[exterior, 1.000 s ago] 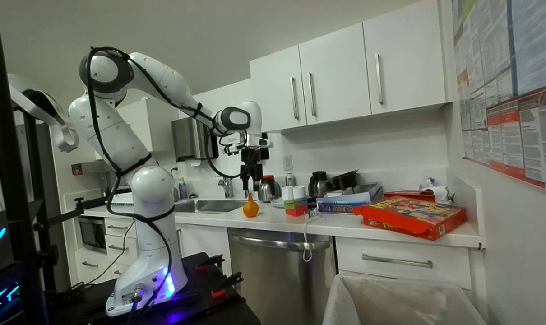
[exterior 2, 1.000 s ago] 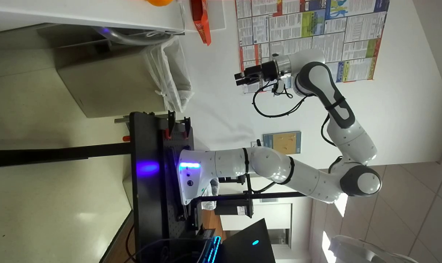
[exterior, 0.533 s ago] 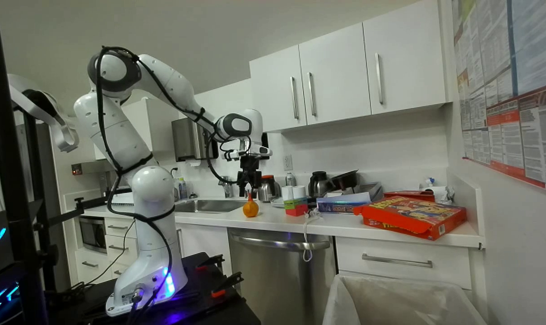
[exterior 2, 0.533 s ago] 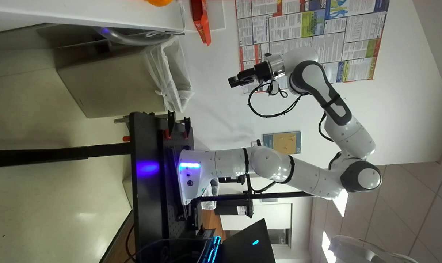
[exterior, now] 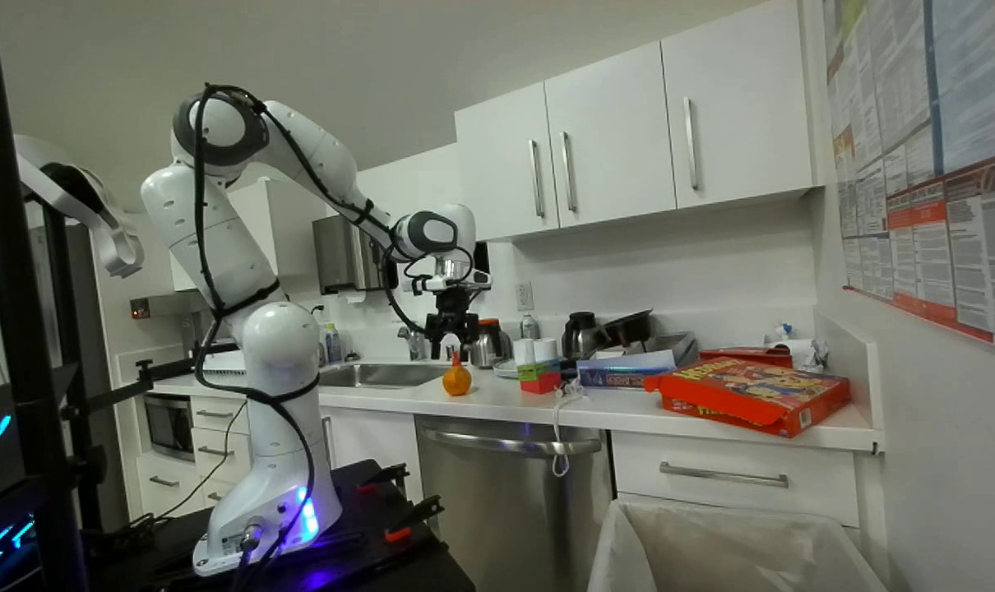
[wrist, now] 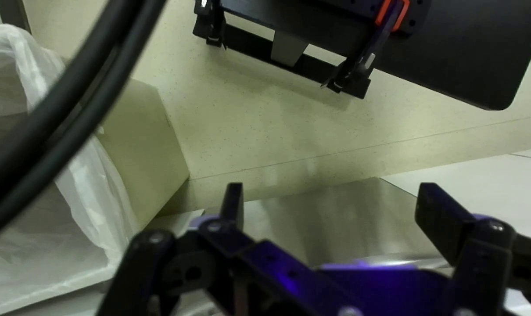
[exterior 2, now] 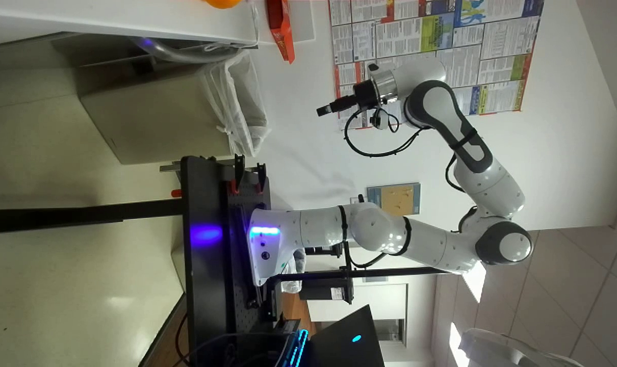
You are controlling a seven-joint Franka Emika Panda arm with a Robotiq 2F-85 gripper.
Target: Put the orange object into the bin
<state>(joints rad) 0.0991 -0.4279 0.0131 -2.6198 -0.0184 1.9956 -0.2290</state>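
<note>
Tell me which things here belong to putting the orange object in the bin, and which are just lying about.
For the job:
orange gourd-shaped object
waste bin with a white liner
the robot's jaws, open with nothing between them

Just lying about:
red printed box
blue box
steel carafe with orange lid
stacked red and green blocks

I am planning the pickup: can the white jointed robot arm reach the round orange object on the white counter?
Probably yes, after repositioning: the black two-finger gripper is open, and nothing visible crowds the orange object on the counter.
</note>
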